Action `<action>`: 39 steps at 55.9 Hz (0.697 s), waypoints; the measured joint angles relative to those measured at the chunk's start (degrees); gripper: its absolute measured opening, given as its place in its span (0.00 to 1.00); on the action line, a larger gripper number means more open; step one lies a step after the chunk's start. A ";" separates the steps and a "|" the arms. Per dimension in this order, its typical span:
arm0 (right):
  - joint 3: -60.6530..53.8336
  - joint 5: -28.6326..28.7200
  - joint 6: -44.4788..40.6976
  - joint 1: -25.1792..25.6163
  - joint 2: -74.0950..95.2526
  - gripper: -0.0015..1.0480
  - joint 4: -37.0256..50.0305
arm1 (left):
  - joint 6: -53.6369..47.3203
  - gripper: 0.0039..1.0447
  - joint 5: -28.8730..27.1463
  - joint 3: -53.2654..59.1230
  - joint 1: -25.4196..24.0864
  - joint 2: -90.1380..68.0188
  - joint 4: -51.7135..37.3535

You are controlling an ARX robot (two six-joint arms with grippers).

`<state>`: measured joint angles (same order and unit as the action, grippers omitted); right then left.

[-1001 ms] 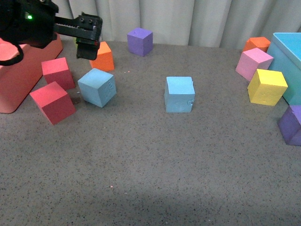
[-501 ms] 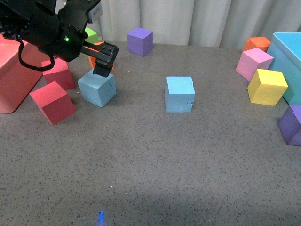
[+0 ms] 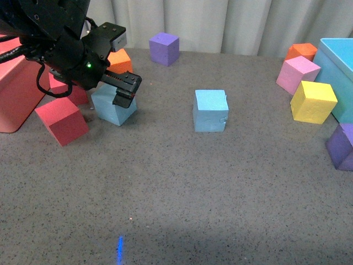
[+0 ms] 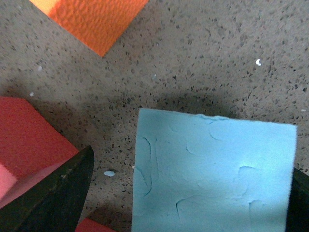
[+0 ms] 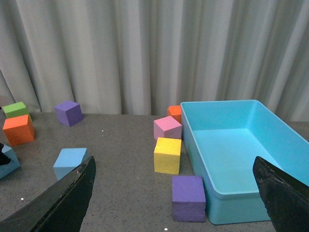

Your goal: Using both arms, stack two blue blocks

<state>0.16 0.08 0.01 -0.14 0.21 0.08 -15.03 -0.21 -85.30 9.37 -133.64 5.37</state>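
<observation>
One blue block (image 3: 110, 107) sits at the left of the grey table. My left gripper (image 3: 120, 95) is open and low over it. In the left wrist view the block's creased top face (image 4: 212, 169) lies between my two black fingers (image 4: 53, 193), and the left gripper (image 4: 178, 198) is not closed on it. The second blue block (image 3: 210, 110) stands free in the middle and also shows in the right wrist view (image 5: 70, 162). My right gripper (image 5: 174, 193) is open and empty, held high above the table. It is out of the front view.
Two red cubes (image 3: 60, 118) and an orange cube (image 3: 122, 59) crowd the left blue block, beside a pink bin (image 3: 16, 99). A purple cube (image 3: 164, 48) stands at the back. The turquoise bin (image 3: 339, 72) is at the right with pink (image 3: 298, 74), yellow (image 3: 313, 101) and purple (image 3: 343, 146) cubes.
My left arm has swung down and to the right, from above the orange cube to over the left blue block. The blocks have not moved.
</observation>
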 joint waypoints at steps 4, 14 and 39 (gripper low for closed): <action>0.00 0.00 0.00 0.00 0.00 0.91 0.00 | 0.11 0.91 -0.04 -0.46 -0.20 -0.63 1.11; 0.00 0.00 0.00 0.00 0.00 0.91 0.00 | 2.43 0.58 -1.11 -0.42 -0.37 -0.52 0.96; 0.00 0.00 0.00 0.00 0.00 0.91 0.00 | 13.46 0.46 -4.35 2.03 7.67 10.62 1.77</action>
<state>0.16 0.08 0.01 -0.14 0.21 0.08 -1.56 -4.56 -83.26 17.04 -123.02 7.14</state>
